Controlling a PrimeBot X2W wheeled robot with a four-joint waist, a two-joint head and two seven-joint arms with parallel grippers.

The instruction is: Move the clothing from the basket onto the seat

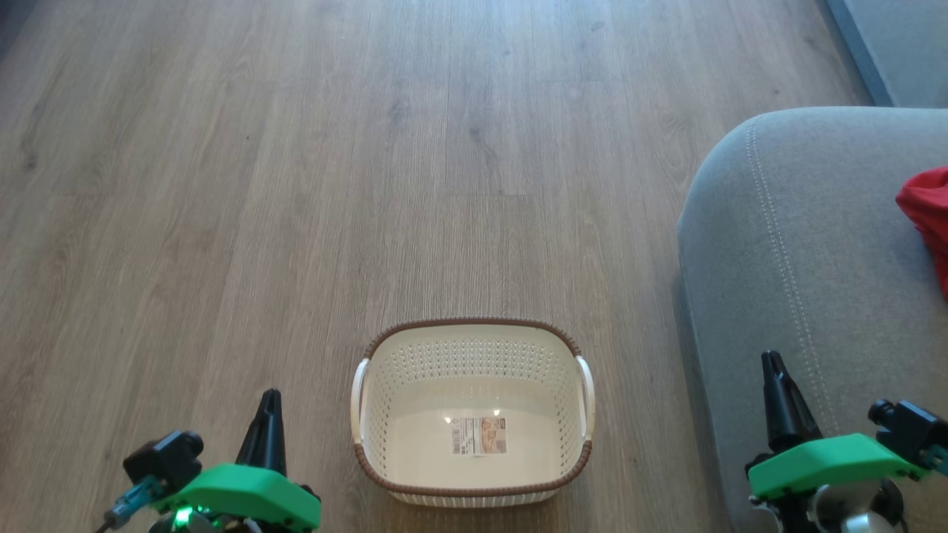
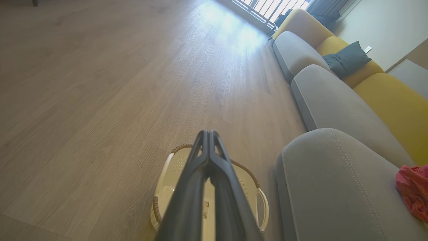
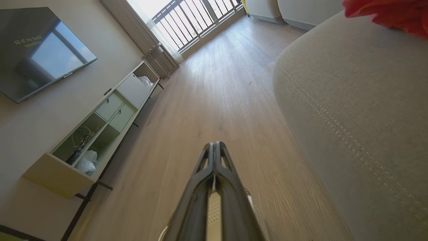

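The clothing (image 1: 926,215), a crumpled heap of soft red fabric, lay on the seat and not in the basket, at the right edge of the head view.

Nearest the robot, the left gripper (image 1: 269,400) hung over the pale wood-plank floor (image 1: 296,185), its two long dark fingers pressed together with nothing between them. The right gripper (image 1: 772,363) was likewise closed and empty, poised over the front of the cushion.

Just beyond and between them stood the small cream-white perforated plastic basket (image 1: 474,323) with a brown woven-look rim, on the floor beside the sofa. Inside it a label sticker (image 1: 479,435) showed on the bare bottom (no garment could be seen in it).

To its right rose the large grey upholstered seat (image 1: 800,259) with its line of pale double stitching. Farther back on it rested the red heap, well apart from both grippers and cut off by the picture's edge, so no print or trim could be made out.

By this layout the move looked still to be done. Were the heap to be shifted, it would likely prove light, limp and unbreakable, sagging and trailing from any single hold. A raised fold near its middle seemed the best place to pinch, since a hem would let it unfurl and drag.
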